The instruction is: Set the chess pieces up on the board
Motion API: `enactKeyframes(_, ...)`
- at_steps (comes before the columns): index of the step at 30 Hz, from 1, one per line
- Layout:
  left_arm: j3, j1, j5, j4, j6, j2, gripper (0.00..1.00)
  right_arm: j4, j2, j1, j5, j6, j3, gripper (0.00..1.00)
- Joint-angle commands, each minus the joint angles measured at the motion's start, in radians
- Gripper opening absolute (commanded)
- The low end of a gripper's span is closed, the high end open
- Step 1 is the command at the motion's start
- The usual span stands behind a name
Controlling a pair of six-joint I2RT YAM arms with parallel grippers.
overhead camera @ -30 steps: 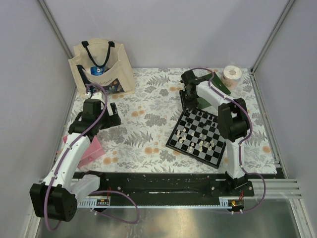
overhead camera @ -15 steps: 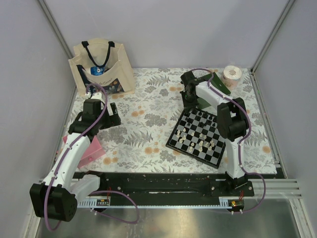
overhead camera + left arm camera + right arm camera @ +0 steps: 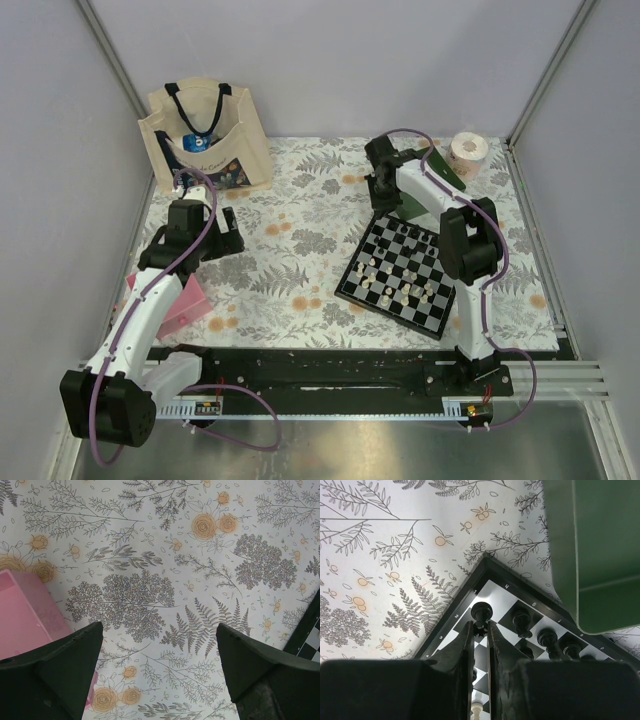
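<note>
One change: right gripper (image 3: 480,624) has nipped shut on a black piece (image 3: 480,628) at the board's (image 3: 495,587) far corner, and I'd expect a release next; left gripper (image 3: 157,630) idles wide.

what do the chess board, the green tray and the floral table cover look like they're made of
The board: probably hard plastic or lacquered card, semi-gloss; its squares reflect light. The green tray: likely moulded plastic, matte, with a smooth raised rim. The table cover: printed cloth or vinyl, matte, lying flat; I cannot tell which.
</note>
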Motion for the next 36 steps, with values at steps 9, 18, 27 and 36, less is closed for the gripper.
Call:
enactKeyframes(9,0.042,0.003,0.003,0.026,0.011,-0.004,0.99,0.005,0.032,-0.019,0.022,0.021,0.051,0.11)
enactKeyframes(18,0.042,0.003,0.003,0.024,0.012,-0.003,0.99,0.006,0.034,-0.026,0.020,0.021,0.029,0.12)
enactKeyframes(27,0.043,0.003,0.003,0.024,0.012,0.002,0.99,0.009,0.026,-0.031,0.006,0.017,0.017,0.15)
enactKeyframes(36,0.045,0.003,0.007,0.024,0.011,0.003,0.99,0.008,0.029,-0.031,-0.004,0.020,0.011,0.30)
